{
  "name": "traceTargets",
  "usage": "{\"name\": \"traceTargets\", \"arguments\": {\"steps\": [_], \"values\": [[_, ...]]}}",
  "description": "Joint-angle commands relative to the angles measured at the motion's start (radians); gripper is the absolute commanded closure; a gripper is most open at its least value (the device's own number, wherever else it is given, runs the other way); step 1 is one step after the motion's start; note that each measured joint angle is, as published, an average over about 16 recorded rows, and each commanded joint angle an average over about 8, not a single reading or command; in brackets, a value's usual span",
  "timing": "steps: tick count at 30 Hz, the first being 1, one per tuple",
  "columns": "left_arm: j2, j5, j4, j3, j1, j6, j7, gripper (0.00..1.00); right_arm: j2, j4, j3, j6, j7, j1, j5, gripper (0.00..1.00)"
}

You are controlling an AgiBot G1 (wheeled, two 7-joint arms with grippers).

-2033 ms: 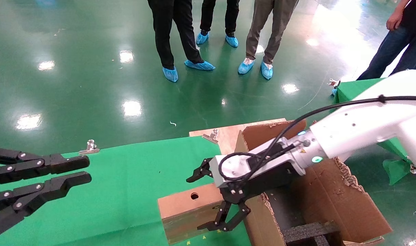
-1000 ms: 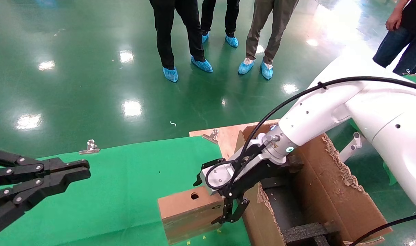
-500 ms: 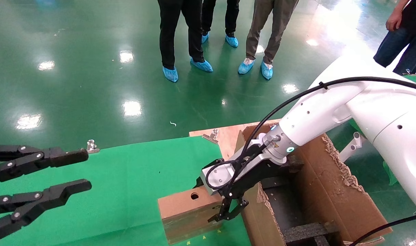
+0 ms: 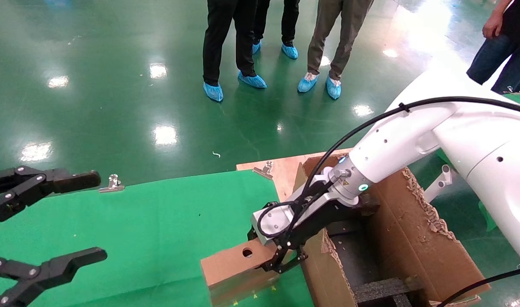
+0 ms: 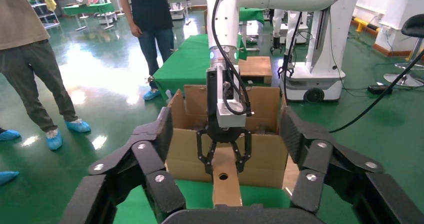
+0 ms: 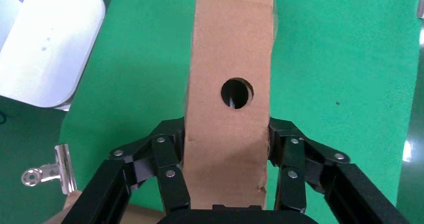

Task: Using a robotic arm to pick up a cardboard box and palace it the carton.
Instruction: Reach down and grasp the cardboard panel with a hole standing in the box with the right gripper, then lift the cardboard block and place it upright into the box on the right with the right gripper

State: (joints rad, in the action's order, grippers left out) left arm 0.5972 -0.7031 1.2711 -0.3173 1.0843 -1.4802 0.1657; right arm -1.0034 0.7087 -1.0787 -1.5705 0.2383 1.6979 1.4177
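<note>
The right gripper [image 4: 281, 260] of the robotic arm [image 4: 396, 145] is clamped across the narrow sides of the cardboard box [image 4: 234, 264], 1 finger on each side, gripping the end nearest the carton [image 4: 413, 247]. The right wrist view shows both sets of fingers [image 6: 172, 171] pressed flat against the box walls, with the round hole [image 6: 236, 93] just beyond the grip. The box sits at about 6 o'clock on the green tabletop [image 4: 157, 221], with the carton just beside it at 3 o'clock. I cannot tell whether any of the box has left the cloth yet.

The left gripper [image 4: 42, 221] hangs spread wide at 9 o'clock, well apart from the work and holding nothing.

The step in hand looks like the grasp. After that, the box should rise straight up until its underside clears the carton's ragged torn rim [image 4: 328, 251], and only then swing toward 3 o'clock. The grip is at 1 end, so the free end will tend to droop; a slow, level lift should limit twisting in the fingers. Inside the carton, black foam blocks [image 4: 387, 288] take up part of the floor, so the box should be lowered into the open gap rather than onto a block edge, and released once it rests.
</note>
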Motion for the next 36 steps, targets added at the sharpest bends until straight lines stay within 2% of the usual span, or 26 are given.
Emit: {"name": "traceTargets", "arguments": {"steps": [1, 14, 21, 29, 36], "values": [[0.000, 0.000, 0.000, 0.000, 0.000, 0.000, 0.000, 0.00, 0.000, 0.000, 0.000, -0.001, 0.000, 0.000, 0.000, 1.00], [0.000, 0.000, 0.000, 0.000, 0.000, 0.000, 0.000, 0.00, 0.015, -0.034, 0.010, 0.009, -0.025, 0.027, -0.033, 1.00], [0.000, 0.000, 0.000, 0.000, 0.000, 0.000, 0.000, 0.00, 0.033, -0.117, 0.028, -0.001, -0.031, 0.159, -0.052, 1.00], [0.000, 0.000, 0.000, -0.001, 0.000, 0.000, 0.000, 0.00, 0.049, -0.225, 0.019, -0.014, 0.012, 0.343, -0.065, 1.00], [0.000, 0.000, 0.000, -0.001, 0.000, 0.000, 0.000, 0.00, 0.062, -0.297, -0.010, -0.019, 0.039, 0.431, -0.099, 1.00]]}}
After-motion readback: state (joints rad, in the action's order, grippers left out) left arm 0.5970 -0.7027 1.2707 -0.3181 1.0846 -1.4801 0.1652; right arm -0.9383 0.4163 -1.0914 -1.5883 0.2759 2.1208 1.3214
